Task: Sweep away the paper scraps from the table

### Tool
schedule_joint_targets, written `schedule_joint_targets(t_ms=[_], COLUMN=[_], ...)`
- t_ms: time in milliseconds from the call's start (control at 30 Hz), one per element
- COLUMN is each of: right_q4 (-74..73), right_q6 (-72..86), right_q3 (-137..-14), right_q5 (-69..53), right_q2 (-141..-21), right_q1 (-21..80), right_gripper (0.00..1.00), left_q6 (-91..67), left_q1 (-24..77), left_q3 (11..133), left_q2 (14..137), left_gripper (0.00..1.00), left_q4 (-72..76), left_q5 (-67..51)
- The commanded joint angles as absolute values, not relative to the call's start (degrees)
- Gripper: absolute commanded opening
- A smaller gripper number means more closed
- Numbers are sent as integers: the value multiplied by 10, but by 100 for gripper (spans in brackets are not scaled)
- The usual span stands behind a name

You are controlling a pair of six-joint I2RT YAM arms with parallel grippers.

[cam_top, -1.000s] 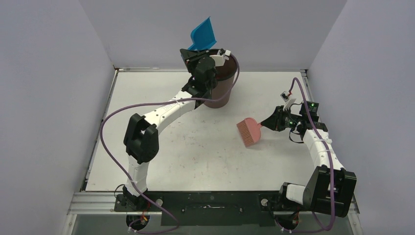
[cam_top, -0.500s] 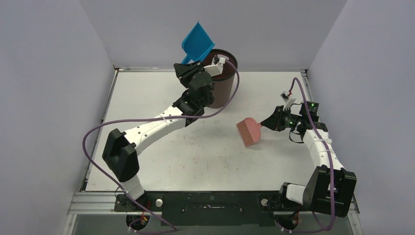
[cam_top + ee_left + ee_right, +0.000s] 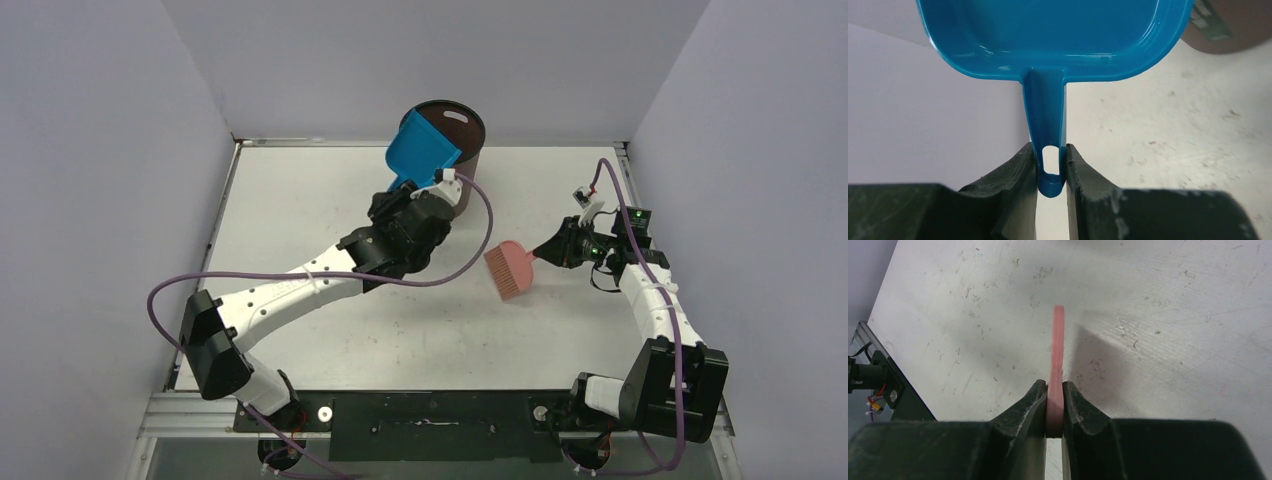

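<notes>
Dustpan (image 3: 420,152) at bin (image 3: 470,130); no paper scraps visible on the tabletop (image 3: 300,200).
Left gripper (image 3: 1050,170) clamps the dustpan handle tip, right gripper (image 3: 1054,405) clamps the brush (image 3: 510,268); a low swing could topple the bin.

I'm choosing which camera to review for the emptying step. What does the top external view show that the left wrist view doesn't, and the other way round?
Only the top external view: the right gripper shut on the pink hand brush, and the open mouth of the dark brown round bin, with the blue plastic dustpan held up at its near rim. Only the left wrist view: the left gripper clamping the dustpan's handle at its hanging hole. Both: dustpan, bin and the white table.
</notes>
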State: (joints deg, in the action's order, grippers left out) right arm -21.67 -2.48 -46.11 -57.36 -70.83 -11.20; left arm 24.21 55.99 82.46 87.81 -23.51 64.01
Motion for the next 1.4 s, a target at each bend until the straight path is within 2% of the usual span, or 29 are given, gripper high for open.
schedule_joint_targets(t_ms=[0,233,367,533,700,867,1100,1267,1367], right_q4=[-192,-203,-256,-318,-352,-321,-270,-272,-280], right_q6=[-45,-55,-124,-214,-277,-328,-387,-370,-351], right_q3=[-479,-488,-520,-591,-651,-645,-548,-496,-480], right_q5=[-578,-567,-546,-495,-413,-256,-62,-48,-51], right_q2=[-707,-708,-703,-709,-717,-691,-653,-638,-636], right_q1=[-113,-113,-113,-112,-96,-12,125,182,209], right_gripper=[5,5,5,5,5,5,5,7,11], left_q6=[50,-101,-162,-220,-251,-260,-260,-254,-265], left_q1=[591,620,620,621,620,609,589,587,587], left_q3=[796,758,728,688,623,599,600,613,618], left_q2=[853,840,850,867,861,885,937,964,974], left_gripper=[0,0,0,0,0,8,12,17,27], left_q4=[-350,-357,-376,-396,-342,-300,-249,-244,-246], left_q5=[552,411,348,303,251,163,93,93,96])
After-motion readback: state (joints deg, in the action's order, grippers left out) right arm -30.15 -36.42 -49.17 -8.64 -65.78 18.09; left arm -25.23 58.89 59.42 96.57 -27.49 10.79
